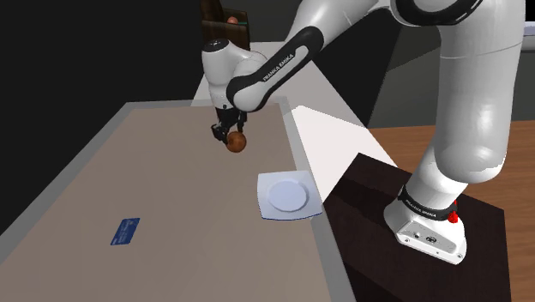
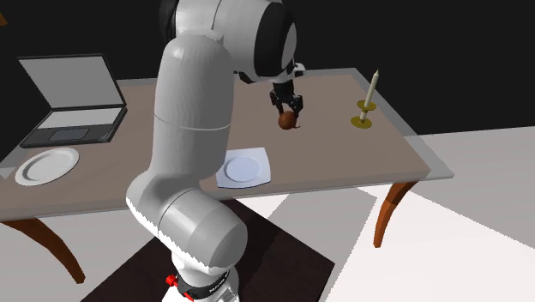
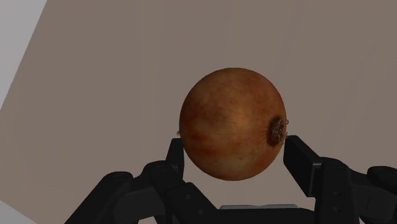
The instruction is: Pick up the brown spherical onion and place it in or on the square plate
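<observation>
"FRANKA EMIKA" runs in white letters along the white arm [image 1: 276,64] and again on the band at its base. The claw [image 3: 235,153] is closed narrowly on the brown onion [image 3: 232,123], with a finger on each side, over the middle of the grey-brown surface [image 1: 171,189]. The white square plate [image 1: 267,182] lies apart from it, at the surface's edge by the dark stand [image 1: 377,257]. A blue card [image 1: 125,231] lies flat, any print too small to read. A laptop [image 2: 73,103] and a candle [image 2: 369,94] stand at the far corners, with a black area beyond.
</observation>
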Controlling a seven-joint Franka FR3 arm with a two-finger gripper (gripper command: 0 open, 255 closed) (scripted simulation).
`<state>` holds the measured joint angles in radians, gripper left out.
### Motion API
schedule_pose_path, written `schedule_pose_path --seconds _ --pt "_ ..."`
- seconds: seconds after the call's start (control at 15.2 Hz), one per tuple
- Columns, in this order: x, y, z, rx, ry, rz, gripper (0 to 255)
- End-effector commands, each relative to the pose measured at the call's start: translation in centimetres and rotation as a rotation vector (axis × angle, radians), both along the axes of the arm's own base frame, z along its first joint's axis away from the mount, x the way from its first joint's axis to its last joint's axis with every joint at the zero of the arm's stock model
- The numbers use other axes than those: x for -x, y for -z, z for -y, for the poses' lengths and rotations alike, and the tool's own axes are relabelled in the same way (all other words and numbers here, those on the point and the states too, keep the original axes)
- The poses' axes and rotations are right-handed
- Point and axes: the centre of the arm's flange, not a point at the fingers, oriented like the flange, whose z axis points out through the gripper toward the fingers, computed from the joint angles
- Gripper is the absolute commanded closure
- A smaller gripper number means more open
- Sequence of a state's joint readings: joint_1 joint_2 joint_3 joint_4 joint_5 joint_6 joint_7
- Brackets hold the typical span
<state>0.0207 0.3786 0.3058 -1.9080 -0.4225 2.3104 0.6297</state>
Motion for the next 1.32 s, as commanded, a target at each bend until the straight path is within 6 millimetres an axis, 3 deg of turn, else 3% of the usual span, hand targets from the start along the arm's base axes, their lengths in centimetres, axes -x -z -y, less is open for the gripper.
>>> schedule_pose_path --seconds 0.0,0.13,1.25 --pt "-0.1 -1.1 -0.1 0.0 0.0 0.0 255" --pt "-0.1 -2.0 -0.1 0.0 0.0 0.0 255" --pt "22.1 -2.3 -3.0 0.0 0.0 0.0 255"
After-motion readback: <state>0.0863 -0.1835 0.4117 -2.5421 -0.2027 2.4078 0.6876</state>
